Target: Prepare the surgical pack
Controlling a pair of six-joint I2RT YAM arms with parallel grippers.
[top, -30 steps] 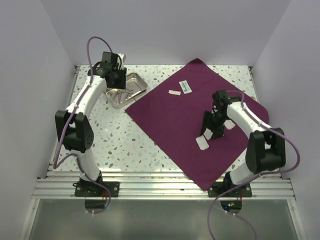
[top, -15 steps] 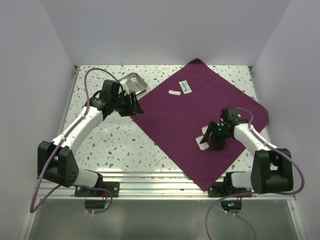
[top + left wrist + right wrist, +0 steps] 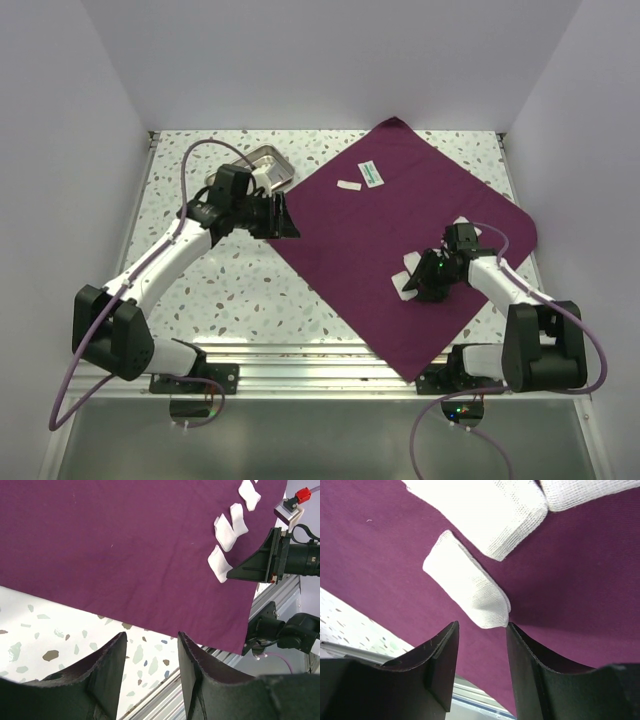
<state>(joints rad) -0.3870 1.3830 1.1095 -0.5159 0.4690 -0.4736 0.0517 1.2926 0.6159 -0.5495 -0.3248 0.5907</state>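
The plum-purple cloth (image 3: 400, 215) lies as a diamond on the table. The steel tray (image 3: 272, 160) stands at the back left, partly behind my left arm; I cannot make out scissors or forceps in it. My left gripper (image 3: 287, 226) (image 3: 152, 645) is open and empty, well above the cloth's left corner. Several white gauze pads (image 3: 404, 286) (image 3: 219, 564) lie at the cloth's right. My right gripper (image 3: 412, 281) (image 3: 482, 630) is open, with one gauze pad (image 3: 467, 587) just ahead of its fingertips and its end against the right finger. Two small packets (image 3: 361, 180) lie near the cloth's back.
The speckled table (image 3: 220, 280) shows left of the cloth. An aluminium rail (image 3: 320, 370) runs along the near edge and also shows in the left wrist view (image 3: 280, 592). Grey walls enclose the table on three sides.
My left arm has swung from over the tray to the cloth's left corner. My right arm has lowered toward the nearest gauze pad.
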